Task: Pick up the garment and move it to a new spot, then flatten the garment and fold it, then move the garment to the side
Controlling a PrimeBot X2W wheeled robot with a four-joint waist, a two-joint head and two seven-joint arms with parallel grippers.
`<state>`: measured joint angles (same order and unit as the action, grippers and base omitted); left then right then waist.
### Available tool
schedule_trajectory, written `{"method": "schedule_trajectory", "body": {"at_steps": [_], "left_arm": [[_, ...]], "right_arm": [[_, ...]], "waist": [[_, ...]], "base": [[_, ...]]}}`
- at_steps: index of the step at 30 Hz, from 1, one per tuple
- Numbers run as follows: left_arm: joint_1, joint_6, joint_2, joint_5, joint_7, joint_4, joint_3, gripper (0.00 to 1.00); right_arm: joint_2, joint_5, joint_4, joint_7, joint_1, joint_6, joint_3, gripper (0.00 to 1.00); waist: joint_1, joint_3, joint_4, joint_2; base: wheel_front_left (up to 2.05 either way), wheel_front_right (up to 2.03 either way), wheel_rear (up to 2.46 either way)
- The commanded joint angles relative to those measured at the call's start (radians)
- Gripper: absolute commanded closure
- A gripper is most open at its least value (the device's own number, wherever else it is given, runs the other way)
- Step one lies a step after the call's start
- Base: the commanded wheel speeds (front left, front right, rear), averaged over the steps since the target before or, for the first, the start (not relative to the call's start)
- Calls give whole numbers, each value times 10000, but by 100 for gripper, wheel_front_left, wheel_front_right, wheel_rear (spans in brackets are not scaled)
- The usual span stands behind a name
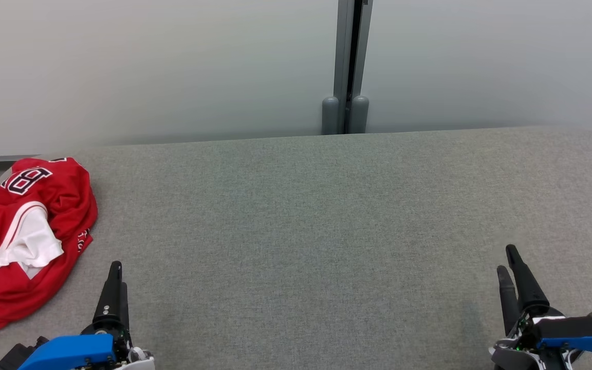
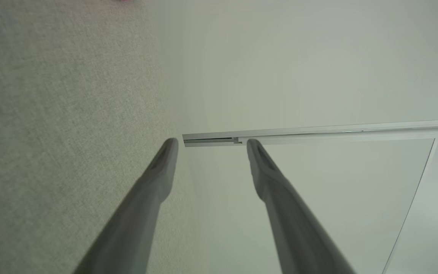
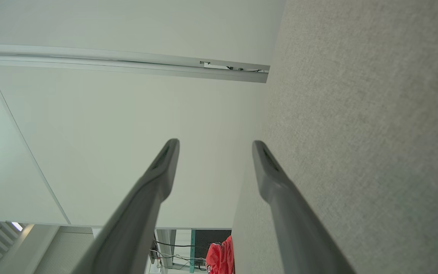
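Garment, crumpled and red, lies far left on the table, just beside the left gripper; the right gripper is well apart. Both are empty, fingers spread.

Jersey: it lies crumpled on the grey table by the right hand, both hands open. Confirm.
Wrong side: the jersey lies crumpled on the grey table by the left hand, not the right hand, as the head view shows. Both hands are open.

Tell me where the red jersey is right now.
In the head view, the red jersey lies crumpled at the far left of the grey fabric surface, just ahead and left of the left claw.
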<state>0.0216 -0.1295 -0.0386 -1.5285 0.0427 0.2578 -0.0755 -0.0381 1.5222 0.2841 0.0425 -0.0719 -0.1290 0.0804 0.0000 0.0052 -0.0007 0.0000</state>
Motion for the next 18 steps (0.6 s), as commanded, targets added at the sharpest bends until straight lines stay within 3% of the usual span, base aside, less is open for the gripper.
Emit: {"method": "schedule_trajectory", "body": {"at_steps": [1,18], "left_arm": [[87,1,-78,222,-78,-226,53,0],[-40,619,-96,3971,-777,-1230,669,0]], "right_arm": [[-46,-239,-224,-76,-26,-12,38,0],[-71,-4041,-1181,-774,145,-15,17,0]], "waist": [[0,1,0,0],[0,11,7,0]], "base": [[0,0,0],[0,0,0]]}}
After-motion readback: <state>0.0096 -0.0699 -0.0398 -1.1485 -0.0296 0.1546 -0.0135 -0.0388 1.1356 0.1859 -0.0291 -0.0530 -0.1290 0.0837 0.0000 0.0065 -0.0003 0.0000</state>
